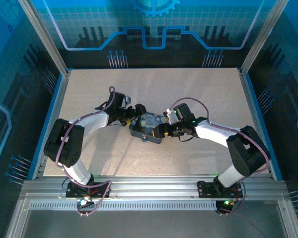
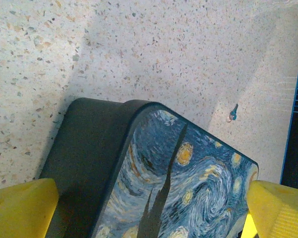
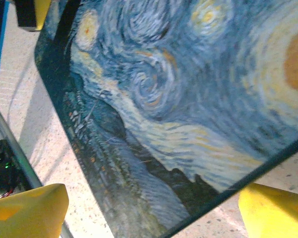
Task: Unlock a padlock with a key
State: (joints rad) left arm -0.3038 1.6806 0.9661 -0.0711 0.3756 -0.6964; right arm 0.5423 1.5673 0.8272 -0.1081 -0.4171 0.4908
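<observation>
Lying well beyond the jaws: padlock (image 2: 232, 113), past case (image 2: 179, 188).

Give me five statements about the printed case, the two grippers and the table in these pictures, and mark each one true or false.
1. The printed case lies on the table between the two grippers. True.
2. The left gripper has its yellow fingers spread on either side of the case. True.
3. The case is plain red. False: it carries a blue and yellow swirl print, with dark side walls.
4. In the right wrist view, the right gripper is shut with its fingers pressed together. False: the fingers stand wide apart, with the case's edge between them.
5. In the left wrist view, a small bluish thing lies on the table apart from the case. True; it is too small to identify.
</observation>
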